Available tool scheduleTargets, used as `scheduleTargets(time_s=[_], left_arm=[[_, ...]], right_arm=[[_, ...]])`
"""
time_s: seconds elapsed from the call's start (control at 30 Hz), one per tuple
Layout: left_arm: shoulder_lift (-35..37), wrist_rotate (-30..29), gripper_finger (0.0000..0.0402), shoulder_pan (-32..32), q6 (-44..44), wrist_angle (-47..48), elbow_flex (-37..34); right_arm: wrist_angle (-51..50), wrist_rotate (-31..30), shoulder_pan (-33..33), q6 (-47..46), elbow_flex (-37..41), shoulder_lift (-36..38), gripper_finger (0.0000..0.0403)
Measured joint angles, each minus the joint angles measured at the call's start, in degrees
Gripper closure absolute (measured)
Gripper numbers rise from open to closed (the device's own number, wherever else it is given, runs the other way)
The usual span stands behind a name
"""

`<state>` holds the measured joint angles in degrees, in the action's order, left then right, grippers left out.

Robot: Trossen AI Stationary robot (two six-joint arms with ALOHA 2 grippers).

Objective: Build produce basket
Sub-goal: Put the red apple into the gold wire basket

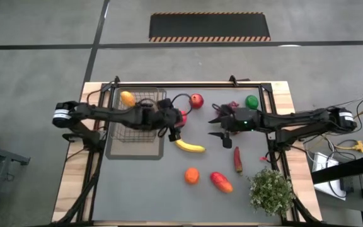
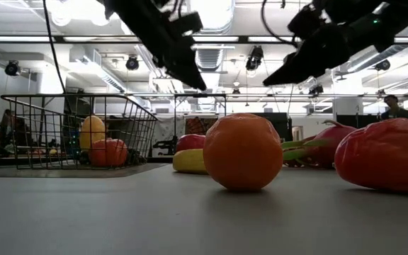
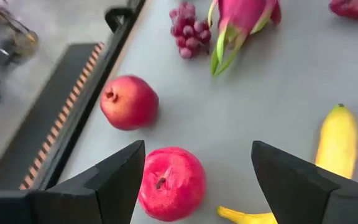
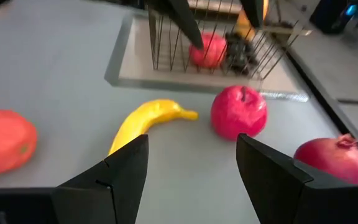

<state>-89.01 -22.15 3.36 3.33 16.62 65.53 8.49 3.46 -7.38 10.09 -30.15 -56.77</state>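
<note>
The wire-mesh basket (image 1: 137, 116) stands on a flat grey tray at the table's left, with a yellow fruit (image 2: 93, 131) and a red fruit (image 2: 108, 152) inside. My left gripper (image 3: 197, 149) hovers open just right of the basket, above a red apple (image 3: 169, 183) that lies on the table. My right gripper (image 4: 191, 140) hangs open near the table's middle, facing the banana (image 4: 148, 121) and that apple (image 4: 239, 112). Loose on the table lie another red fruit (image 1: 196, 100), grapes (image 3: 188, 28), dragon fruit (image 3: 241, 22), lime (image 1: 251, 101), orange (image 1: 191, 175), mango (image 1: 221, 181) and chilli (image 1: 237, 159).
A bushy potted plant (image 1: 271, 191) stands at the near right corner. Black rails (image 1: 188, 85) run along the table's edges. The grey mat between the banana (image 1: 190, 146) and the orange is bare.
</note>
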Motion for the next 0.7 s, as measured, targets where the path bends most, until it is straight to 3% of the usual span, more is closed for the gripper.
scheduleTargets(time_s=[0.33, 0.7], left_arm=[[-6.46, 3.73, 0.0126, 4.94, 2.03, 6.68, 8.60], [-6.18, 3.71, 0.0126, 5.22, 3.58, 6.78, 9.21]], right_arm=[[2.93, 0.00, 0.00, -0.14, 4.24, 6.88, 0.0174], [2.89, 0.00, 0.00, -0.07, 4.37, 6.07, 0.0174]])
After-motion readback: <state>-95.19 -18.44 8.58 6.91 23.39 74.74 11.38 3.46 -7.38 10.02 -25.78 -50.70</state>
